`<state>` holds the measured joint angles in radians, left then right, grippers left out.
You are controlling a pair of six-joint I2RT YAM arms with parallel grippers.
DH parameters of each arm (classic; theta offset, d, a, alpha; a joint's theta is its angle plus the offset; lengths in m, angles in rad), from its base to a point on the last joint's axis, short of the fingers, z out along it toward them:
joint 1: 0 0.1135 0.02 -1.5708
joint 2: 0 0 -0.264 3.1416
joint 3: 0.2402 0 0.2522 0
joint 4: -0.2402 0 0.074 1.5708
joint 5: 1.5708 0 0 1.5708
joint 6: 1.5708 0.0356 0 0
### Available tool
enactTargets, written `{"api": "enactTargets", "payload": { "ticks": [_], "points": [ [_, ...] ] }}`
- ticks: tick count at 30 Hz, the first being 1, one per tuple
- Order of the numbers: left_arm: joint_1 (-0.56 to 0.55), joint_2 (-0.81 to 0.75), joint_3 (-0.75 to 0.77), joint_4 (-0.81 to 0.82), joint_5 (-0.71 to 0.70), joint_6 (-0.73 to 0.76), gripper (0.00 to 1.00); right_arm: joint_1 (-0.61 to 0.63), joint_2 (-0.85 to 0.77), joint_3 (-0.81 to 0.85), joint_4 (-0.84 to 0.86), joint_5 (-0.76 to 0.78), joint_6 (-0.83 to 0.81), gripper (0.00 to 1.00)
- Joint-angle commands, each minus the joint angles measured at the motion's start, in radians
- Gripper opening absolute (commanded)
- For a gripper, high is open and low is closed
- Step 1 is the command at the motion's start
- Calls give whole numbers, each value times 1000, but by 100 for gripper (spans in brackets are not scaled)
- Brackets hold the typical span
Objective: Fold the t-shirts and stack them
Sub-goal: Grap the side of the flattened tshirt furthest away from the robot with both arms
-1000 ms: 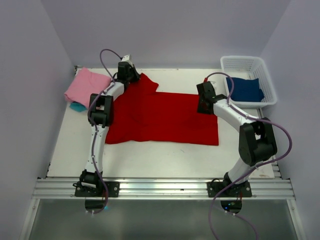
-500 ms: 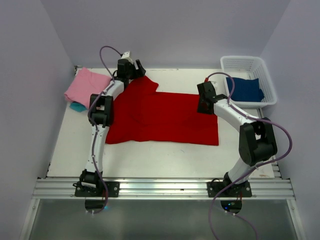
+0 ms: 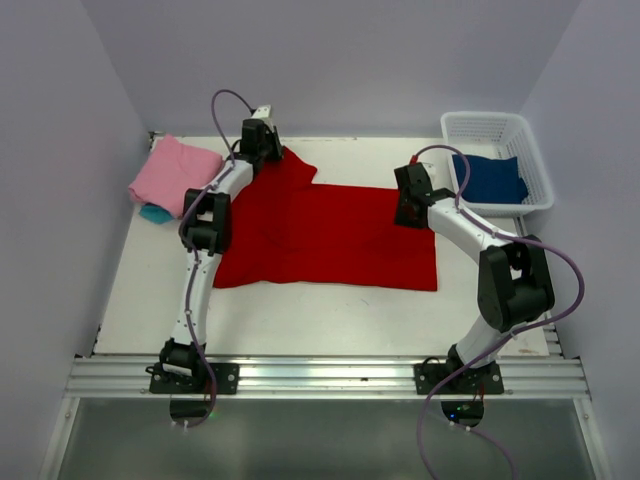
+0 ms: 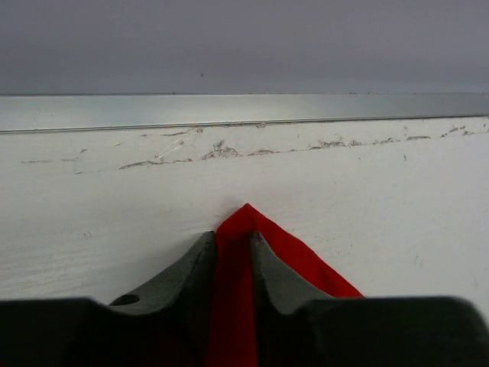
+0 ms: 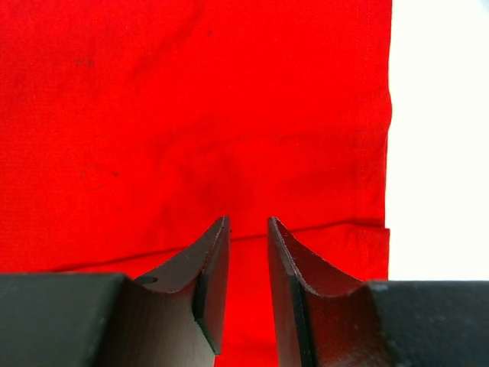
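Note:
A bright red t-shirt (image 3: pixel 330 235) lies spread flat across the middle of the white table (image 3: pixel 300 315). My left gripper (image 3: pixel 268 150) is at the shirt's far left sleeve corner, shut on the red cloth. In the left wrist view the gripper (image 4: pixel 231 241) pinches the cloth, and the sleeve tip (image 4: pixel 306 264) pokes out past the fingers. My right gripper (image 3: pixel 408 212) sits low on the shirt's far right edge. In the right wrist view the gripper (image 5: pixel 247 223) has its jaws nearly together, with a fold of the red shirt (image 5: pixel 191 115) between them.
A folded pink t-shirt (image 3: pixel 172 172) lies on a turquoise one (image 3: pixel 153 213) at the far left corner. A dark blue t-shirt (image 3: pixel 490 178) lies in the white mesh basket (image 3: pixel 485 125) at the far right. The back wall is close behind the left gripper.
The left gripper, which stood open above the sleeve corner half a second ago, has come down and shut on the red cloth. The right arm has not moved.

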<state>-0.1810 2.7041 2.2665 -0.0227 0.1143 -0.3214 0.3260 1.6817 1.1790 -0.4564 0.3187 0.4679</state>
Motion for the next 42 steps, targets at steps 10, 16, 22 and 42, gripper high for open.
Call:
{"api": "enactTargets", "payload": {
  "ticks": [10, 16, 22, 42],
  "points": [
    [0, -18, -8, -60, -47, 18, 0, -8, -27, -9, 7, -3, 18, 27],
    [0, -166, -169, 41, -85, 33, 0, -13, -17, 2, 10, 20, 18, 26],
    [0, -329, -306, 81, -111, 51, 0, -41, 45, 63, -4, 59, 25, 28],
    [15, -464, -469, 70, -110, 54, 0, -180, 400, 438, -54, 108, 20, 55]
  ]
}}
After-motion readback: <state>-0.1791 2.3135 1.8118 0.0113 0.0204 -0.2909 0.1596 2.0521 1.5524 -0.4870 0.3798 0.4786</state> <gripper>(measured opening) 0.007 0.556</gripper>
